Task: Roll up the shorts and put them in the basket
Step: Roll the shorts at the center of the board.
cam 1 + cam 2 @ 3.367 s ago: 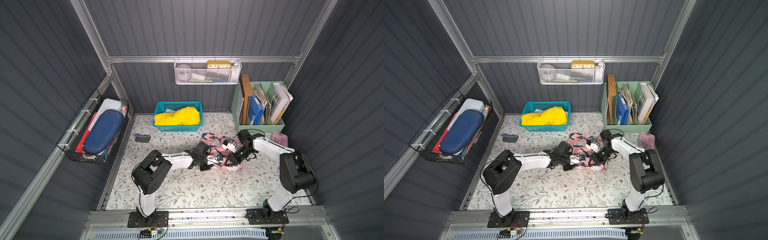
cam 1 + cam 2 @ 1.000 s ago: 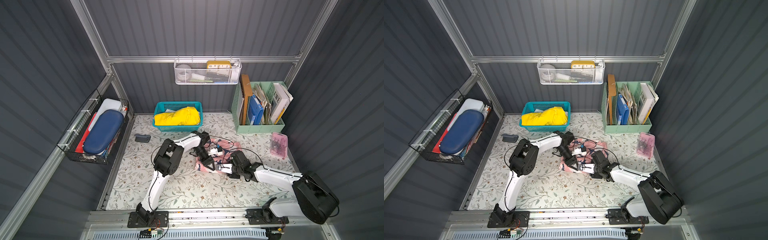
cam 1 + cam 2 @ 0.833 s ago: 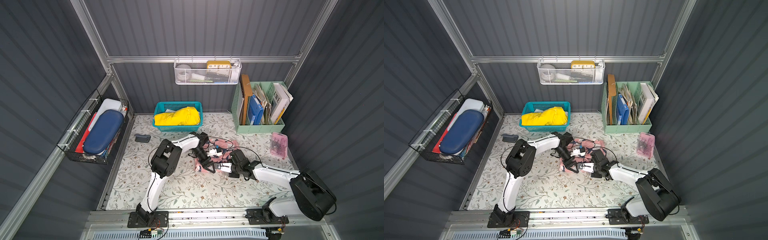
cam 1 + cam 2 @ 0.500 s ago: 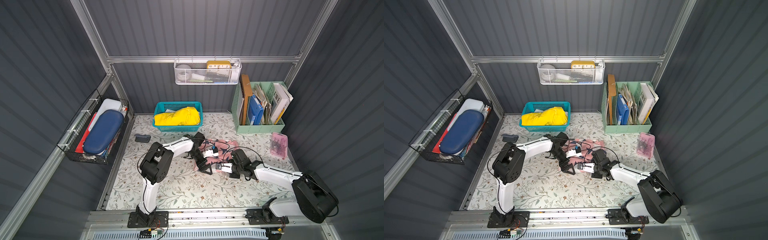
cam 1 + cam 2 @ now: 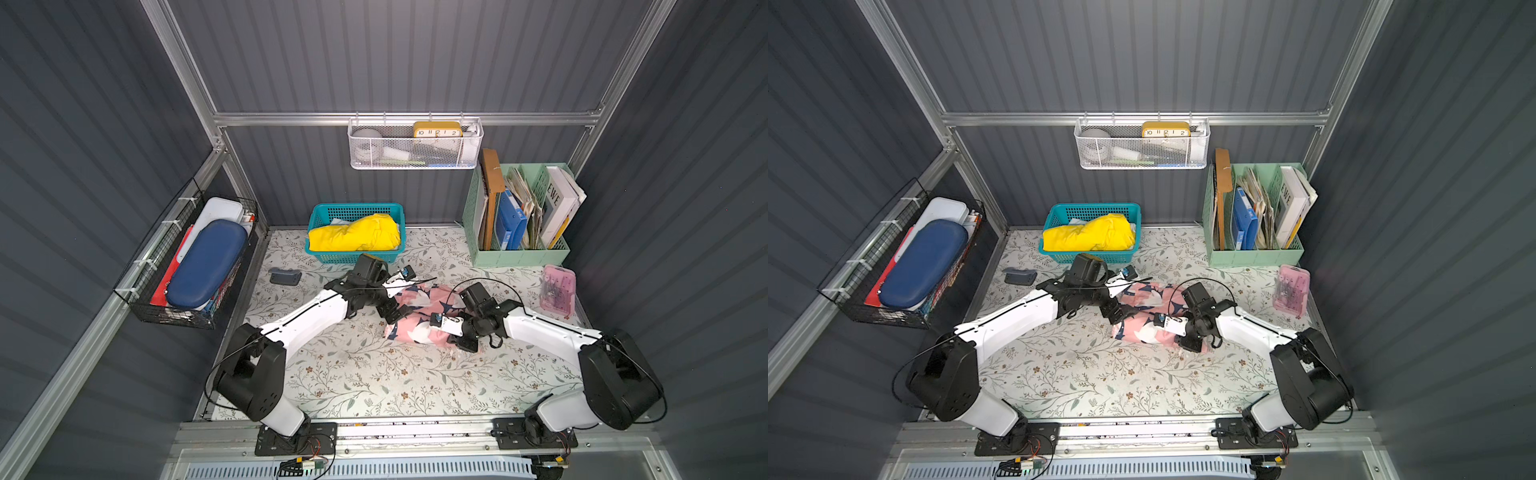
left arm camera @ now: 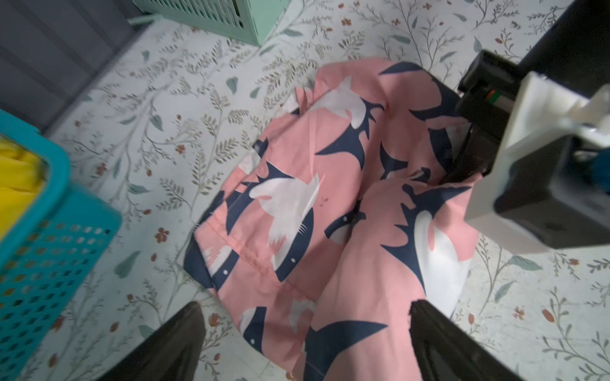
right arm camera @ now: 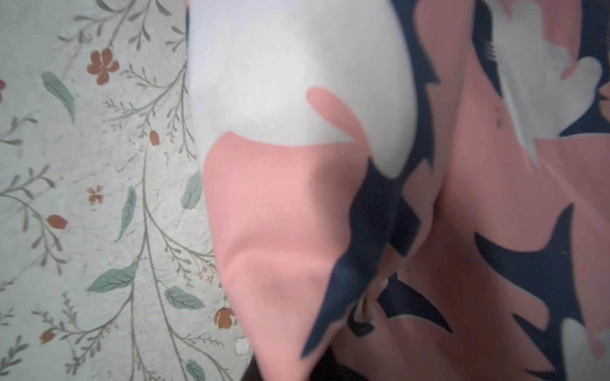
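Note:
The pink shark-print shorts [image 5: 417, 320] [image 5: 1140, 322] lie bunched and partly rolled mid-table, over the flowered mat. My left gripper [image 5: 395, 312] [image 5: 1116, 312] is at their left end, open. In the left wrist view its two dark fingers straddle the near end of the shorts [image 6: 330, 204] without touching them; left gripper [image 6: 307, 316]. My right gripper [image 5: 440, 328] [image 5: 1165, 328] comes in from the right, shut on a fold of the shorts [image 7: 462, 204]. Fabric drapes over its jaws in the right wrist view; right gripper [image 7: 330, 369].
A teal basket [image 5: 320, 253] [image 6: 49, 237] holding a yellow cloth [image 5: 355, 232] stands just behind the left arm. A green file organiser [image 5: 519, 253] and a pink box [image 5: 559, 289] are at back right. A small grey object [image 5: 284, 275] lies at left.
My left gripper has opened and let go of the shorts, and the left arm has risen. My right gripper has closed on the fold on the right side.

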Motion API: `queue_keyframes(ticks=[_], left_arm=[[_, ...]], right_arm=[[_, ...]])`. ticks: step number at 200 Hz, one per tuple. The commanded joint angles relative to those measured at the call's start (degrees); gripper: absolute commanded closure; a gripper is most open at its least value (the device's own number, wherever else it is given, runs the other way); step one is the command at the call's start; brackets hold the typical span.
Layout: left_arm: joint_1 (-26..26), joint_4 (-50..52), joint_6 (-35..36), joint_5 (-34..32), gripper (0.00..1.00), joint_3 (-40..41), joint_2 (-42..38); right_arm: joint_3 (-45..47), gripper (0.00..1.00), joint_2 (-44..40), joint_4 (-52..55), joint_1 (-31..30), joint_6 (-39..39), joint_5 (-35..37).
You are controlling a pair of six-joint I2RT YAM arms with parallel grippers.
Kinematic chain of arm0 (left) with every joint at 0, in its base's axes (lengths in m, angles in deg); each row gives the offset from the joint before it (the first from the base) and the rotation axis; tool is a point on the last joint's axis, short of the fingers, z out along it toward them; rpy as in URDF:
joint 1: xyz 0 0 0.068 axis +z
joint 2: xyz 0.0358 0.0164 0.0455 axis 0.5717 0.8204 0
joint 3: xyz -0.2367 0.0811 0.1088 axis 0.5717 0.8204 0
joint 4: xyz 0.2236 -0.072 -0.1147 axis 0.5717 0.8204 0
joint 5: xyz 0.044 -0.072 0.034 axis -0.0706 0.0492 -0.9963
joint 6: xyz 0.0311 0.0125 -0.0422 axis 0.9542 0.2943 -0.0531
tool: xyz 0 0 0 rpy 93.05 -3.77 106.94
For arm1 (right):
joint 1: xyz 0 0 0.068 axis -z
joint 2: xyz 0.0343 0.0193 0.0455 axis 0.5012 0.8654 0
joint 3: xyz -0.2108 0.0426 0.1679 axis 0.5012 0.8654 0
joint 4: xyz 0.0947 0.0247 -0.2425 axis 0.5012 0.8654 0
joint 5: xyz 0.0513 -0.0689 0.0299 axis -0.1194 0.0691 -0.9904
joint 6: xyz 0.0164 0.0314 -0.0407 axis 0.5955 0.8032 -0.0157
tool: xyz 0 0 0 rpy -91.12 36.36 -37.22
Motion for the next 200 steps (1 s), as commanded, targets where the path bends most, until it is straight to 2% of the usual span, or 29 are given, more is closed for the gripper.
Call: queue_keyframes(ticks=[1,29,44,89,110,156,200], left_arm=[[0.1,-3.0,0.6,-1.4,0.0,0.8,-0.6],[0.2,-3.0,1.8,-1.3,0.0,2.2,-1.6],[0.1,-5.0,5.1,-1.8,0.0,4.5,-2.9],[-0.7,-8.1,9.2,0.0,0.01,8.7,-7.1],[-1.8,-8.2,11.0,0.3,0.0,9.3,-7.5],[-6.5,-7.4,16.6,-1.1,0.01,9.5,-5.6],[-10.3,-8.5,21.0,-3.1,0.0,10.0,-0.6]], right_arm=[[-4.0,1.0,2.2,8.8,1.9,4.4,-9.1],[-8.6,1.0,5.6,14.7,4.6,5.1,-16.9],[-11.3,1.0,7.9,18.7,6.2,5.9,-19.9],[-23.8,1.0,19.8,35.5,8.7,7.4,-25.2],[-27.1,1.0,24.4,40.2,8.9,7.2,-26.5],[-28.6,1.0,26.7,41.0,10.0,8.5,-27.7],[-29.1,1.0,28.3,41.2,11.0,9.7,-27.9]])
